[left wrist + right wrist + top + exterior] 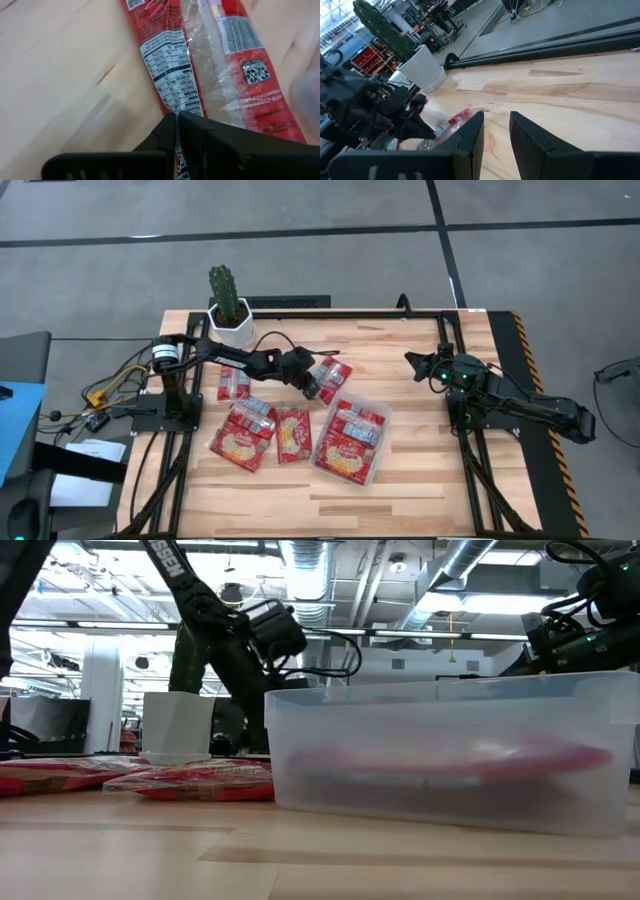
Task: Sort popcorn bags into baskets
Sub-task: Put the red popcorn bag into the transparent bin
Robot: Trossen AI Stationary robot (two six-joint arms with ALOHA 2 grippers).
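Observation:
A red popcorn bag [332,375] sits slanted near the table's middle, just beyond the clear basket [388,416]. In the left wrist view its back faces the camera, showing the white nutrition label [167,70]. My left gripper [312,387] is at its left end, shut on it. Red packets [350,442] lie flat inside the basket. Three more packets [233,383] [243,435] [293,433] lie flat on the wood to the left. My right gripper [496,127] is open and holds nothing; it waits at the table's right side [418,366]. My left gripper [176,120] pinches the popcorn bag between its two fingers on the nutrition label [173,106], near the side edge. The fingers lie along the packet's length. The packet is still on the wood.
A white pot with a cactus [230,320] stands at the far edge, left of centre. In the low view the basket [450,755] fills the foreground and hides the left gripper's fingers. Bare wood lies between the basket and the right arm.

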